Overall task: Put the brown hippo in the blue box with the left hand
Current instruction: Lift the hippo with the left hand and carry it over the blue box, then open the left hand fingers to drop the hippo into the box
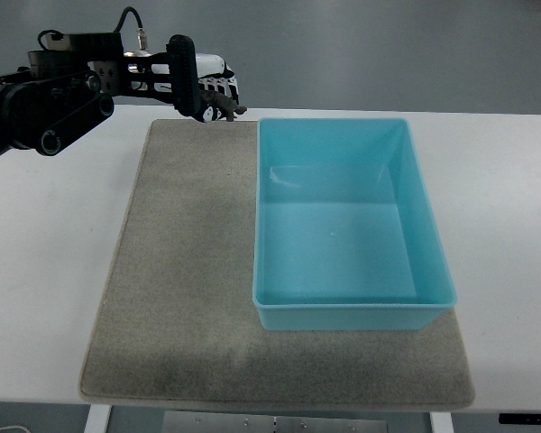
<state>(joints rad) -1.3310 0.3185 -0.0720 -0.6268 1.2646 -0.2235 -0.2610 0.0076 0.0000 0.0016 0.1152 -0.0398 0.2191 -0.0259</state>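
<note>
Left hand (207,95) hovers just past the blue box's (343,311) far-left corner.
Fingers curled around something small and dark, possibly the brown hippo (227,110); box lies to its right.

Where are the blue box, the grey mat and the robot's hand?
Blue box (269,216): top view, its left wall.
Mat (185,271): top view, bare left part.
Left hand (212,95): top view, middle of the hand.
</note>
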